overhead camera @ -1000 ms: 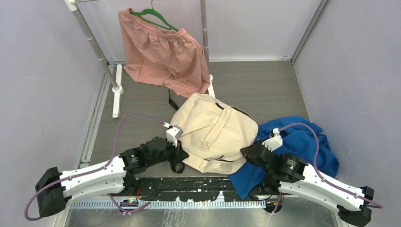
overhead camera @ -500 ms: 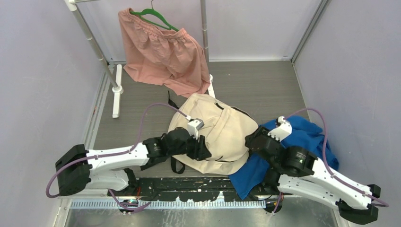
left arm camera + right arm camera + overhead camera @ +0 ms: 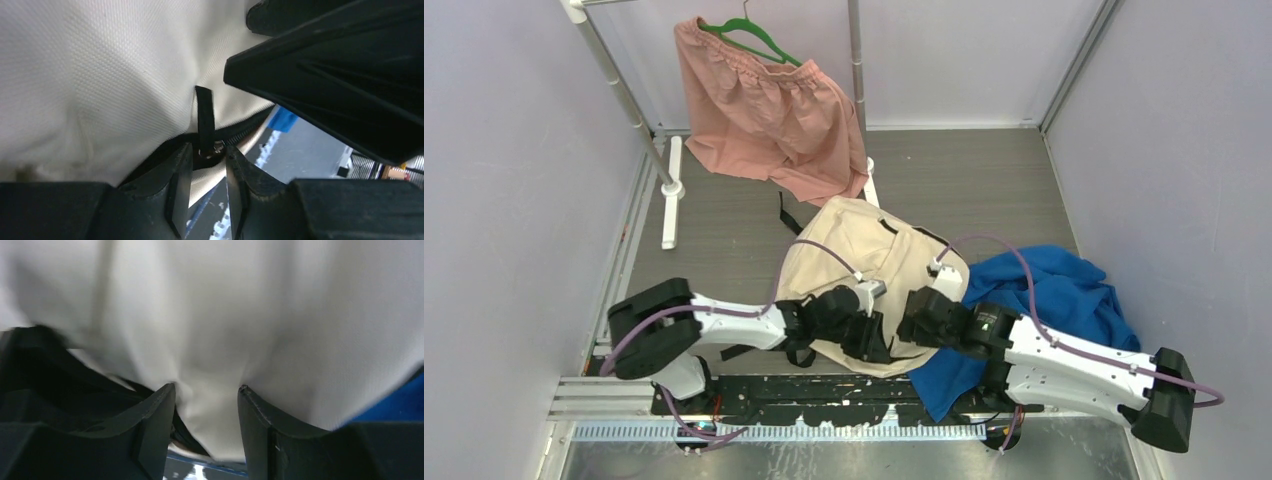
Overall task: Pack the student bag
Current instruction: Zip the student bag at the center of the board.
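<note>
The student bag (image 3: pixel 869 255), a cream backpack with black zippers, lies on the floor between the arms. My left gripper (image 3: pixel 876 342) is at the bag's near edge. In the left wrist view its jaws (image 3: pixel 207 150) stand narrowly apart, with the metal zipper slider (image 3: pixel 213 148) and black pull tab (image 3: pixel 204 112) between the tips. My right gripper (image 3: pixel 912 322) faces it from the right. Its open jaws (image 3: pixel 206 387) hover over the cream fabric (image 3: pixel 210 340). The right gripper's black body (image 3: pixel 325 75) fills the upper right of the left wrist view.
A blue cloth (image 3: pixel 1064 290) lies to the right of the bag, under the right arm. A pink garment (image 3: pixel 764 110) hangs on a green hanger (image 3: pixel 769 42) from a metal rack (image 3: pixel 619 85) at the back. Grey walls enclose the floor.
Both arms have swung inward to the bag's near edge. Both grippers went from shut to open. The left one now stands around the zipper pull.
</note>
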